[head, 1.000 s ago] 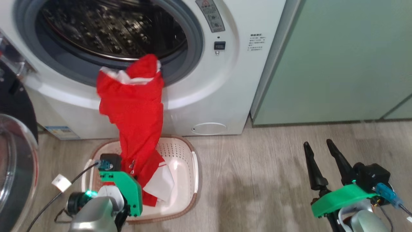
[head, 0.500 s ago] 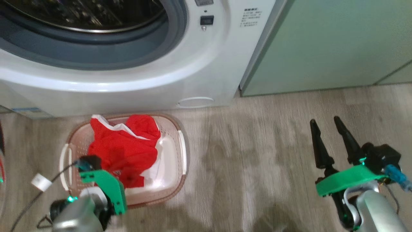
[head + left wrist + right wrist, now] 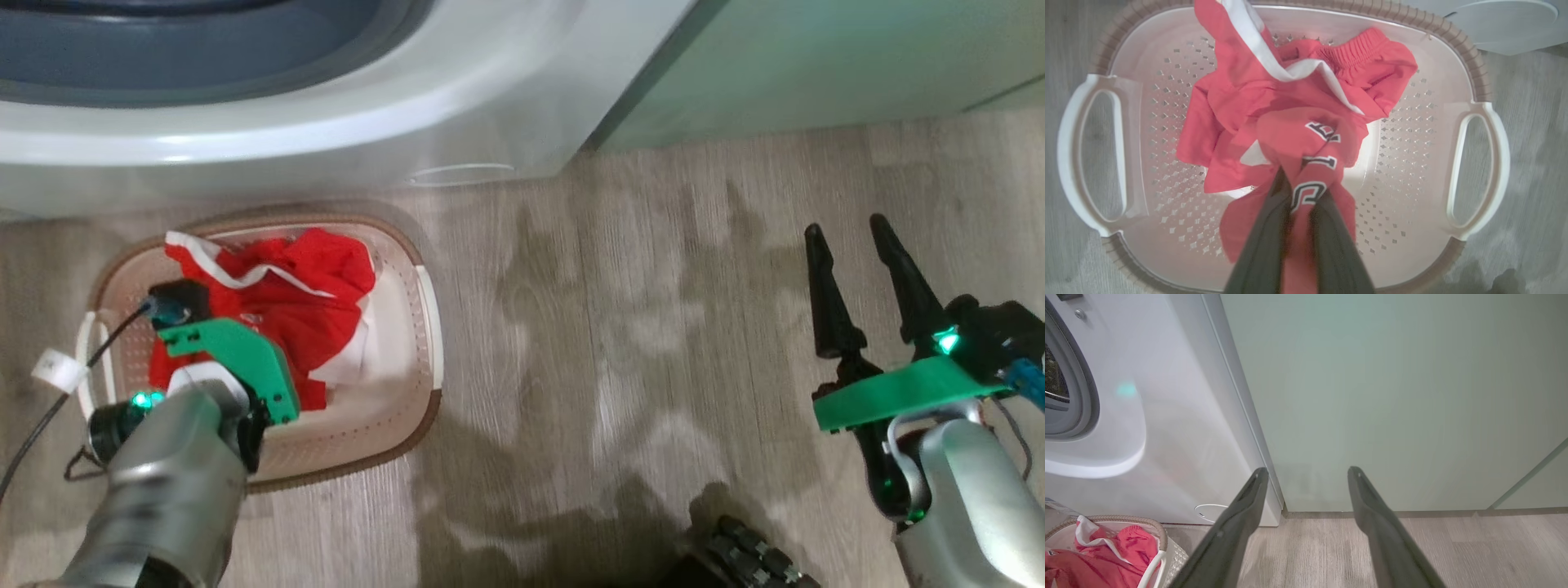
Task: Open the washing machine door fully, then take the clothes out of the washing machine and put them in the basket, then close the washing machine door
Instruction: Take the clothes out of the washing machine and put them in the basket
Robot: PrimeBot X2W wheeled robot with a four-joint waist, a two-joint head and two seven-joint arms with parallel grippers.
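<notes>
A: What sort of place is it?
B: A home laundry corner: a big white front-loading washing machine (image 3: pixel 1167 416), smooth pale green cabinet fronts (image 3: pixel 1392 396) just beside it, and a grey wood-look plank floor (image 3: pixel 620 327) before it.

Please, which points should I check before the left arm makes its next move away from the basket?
1. The red fabric garment with white trim rests in the cream perforated plastic basket: ok.
2. Grip of left tool released: not ok, it is shut on the garment.
3. The right tool open, holding nothing: ok.
4. Basket upright on the wooden floor before the white washing machine: ok.
5. Drum emptied of clothes: cannot tell.
</notes>
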